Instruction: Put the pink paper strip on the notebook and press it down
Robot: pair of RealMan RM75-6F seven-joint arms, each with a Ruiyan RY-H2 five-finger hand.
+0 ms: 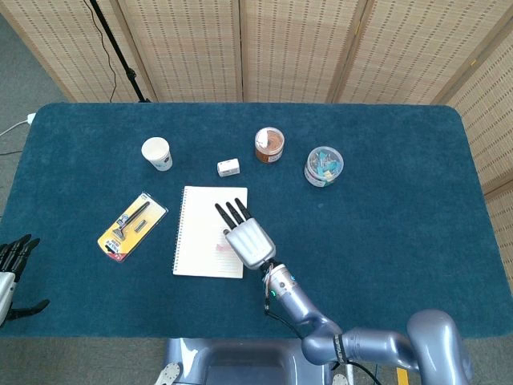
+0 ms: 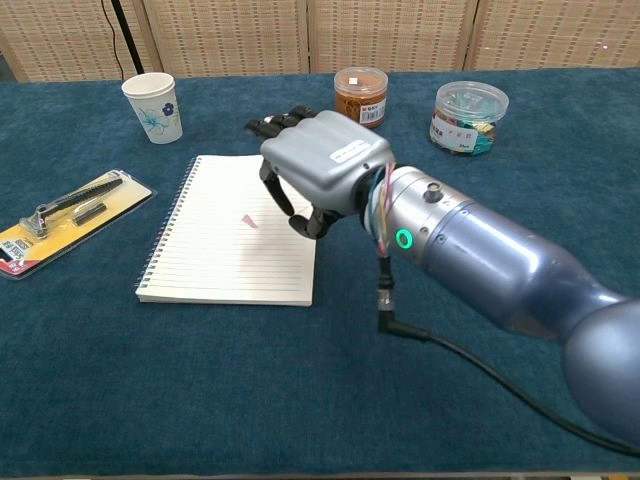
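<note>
The white spiral notebook point(image 1: 199, 233) point(image 2: 215, 255) lies left of the table's middle. My right hand point(image 1: 247, 239) point(image 2: 325, 170) hovers over its right half with three fingers stretched out and only the index finger and thumb curled. It pinches the pink paper strip point(image 2: 249, 221) point(image 1: 224, 245), and the strip's free end shows just over the page to the hand's left. I cannot tell whether the strip touches the paper. My left hand point(image 1: 13, 269) stays at the table's near left edge, fingers apart and holding nothing.
A paper cup point(image 1: 157, 153) point(image 2: 153, 107), a small white box point(image 1: 228, 167) point(image 2: 285, 129), a brown jar point(image 1: 269, 145) point(image 2: 361, 96) and a clip jar point(image 1: 324, 165) point(image 2: 470, 115) stand behind the notebook. A yellow tool pack point(image 1: 132, 225) point(image 2: 65, 215) lies to its left.
</note>
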